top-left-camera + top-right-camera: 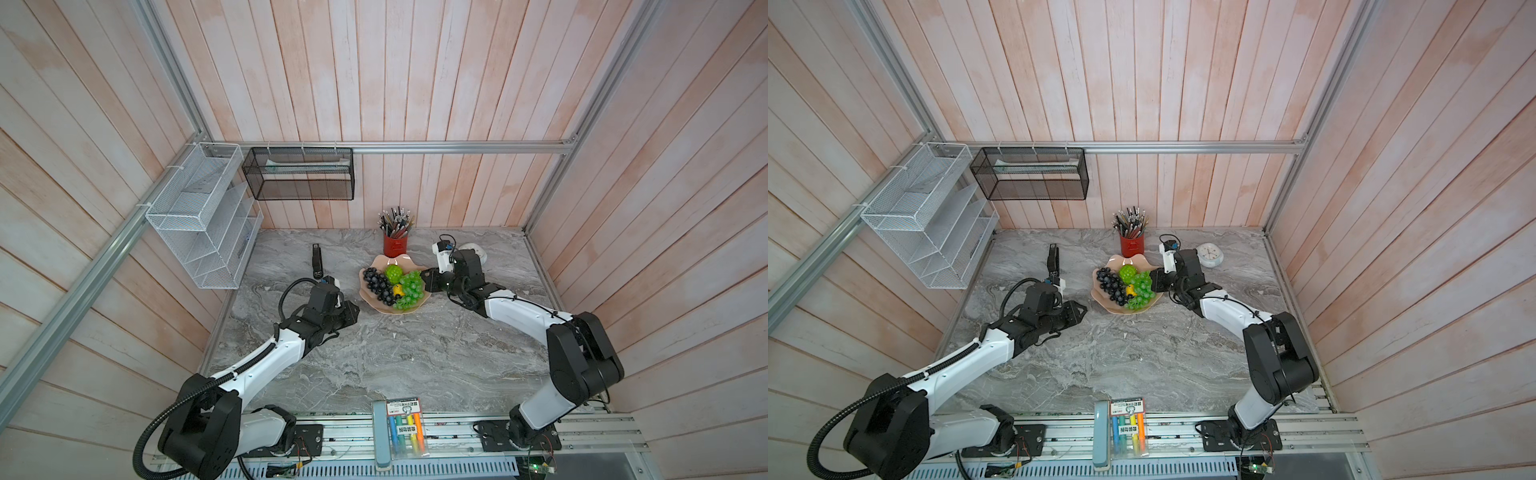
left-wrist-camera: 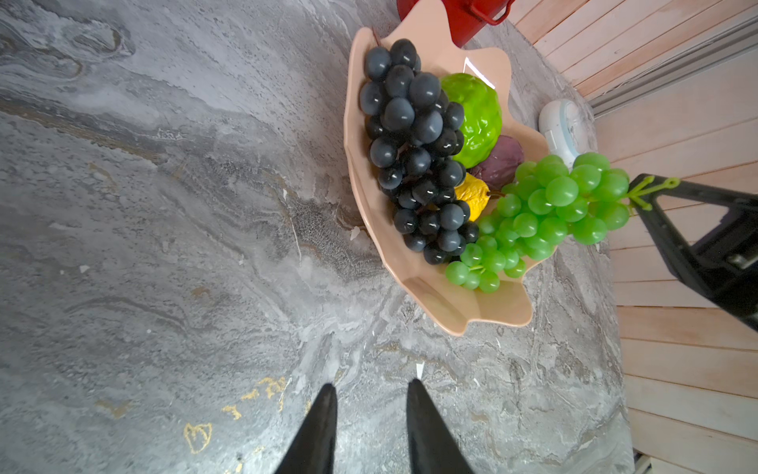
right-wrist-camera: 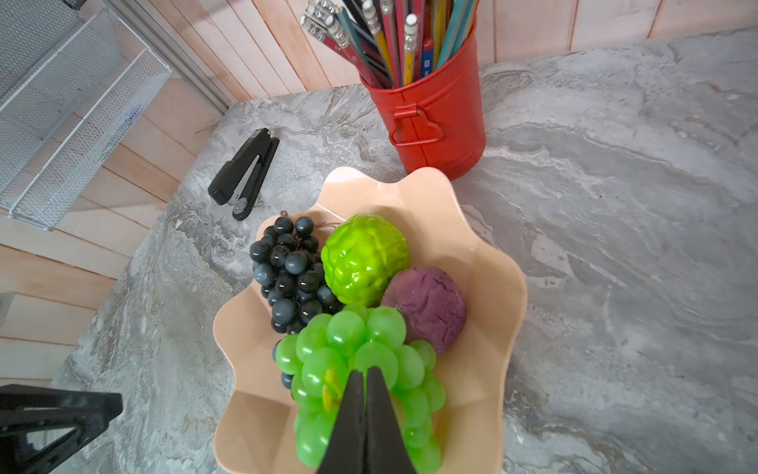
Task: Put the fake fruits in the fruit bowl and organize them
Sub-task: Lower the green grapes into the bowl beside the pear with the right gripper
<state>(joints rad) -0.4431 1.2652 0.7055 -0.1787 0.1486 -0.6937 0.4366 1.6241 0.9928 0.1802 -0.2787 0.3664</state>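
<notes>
In both top views we see the fruit bowl [image 1: 387,261] a little below the centre of the frame on the marble table [image 1: 374,357], just below the red pencil pot [image 1: 394,246]. Inside it lie the dark grape bunch [image 1: 377,284] on the left, the bumpy lime-green fruit [image 1: 393,273] towards the top, the small yellow fruit [image 1: 399,289] in the middle and the bright green grape bunch [image 1: 410,291] on the right. The right gripper [image 1: 423,277] is at the bowl's right rim, against the green bunch. The left gripper [image 1: 356,311] sits just left of the bowl, apart from it. A black stapler [image 1: 317,262] lies to the upper left of the bowl, and a white clock [image 1: 1209,254] to its upper right.

From the left wrist we see the left gripper's two fingers spread, with bare table between them, short of the bowl. The small purple fruit [image 2: 498,158] shows between the lime-green fruit and the green bunch. The green bunch's stem meets the tip of the right gripper, and its thick end overhangs the rim.

From the right wrist, the right gripper's fingers are pressed together over the green bunch. They appear to pinch its stem, though the fingers hide the contact.
</notes>
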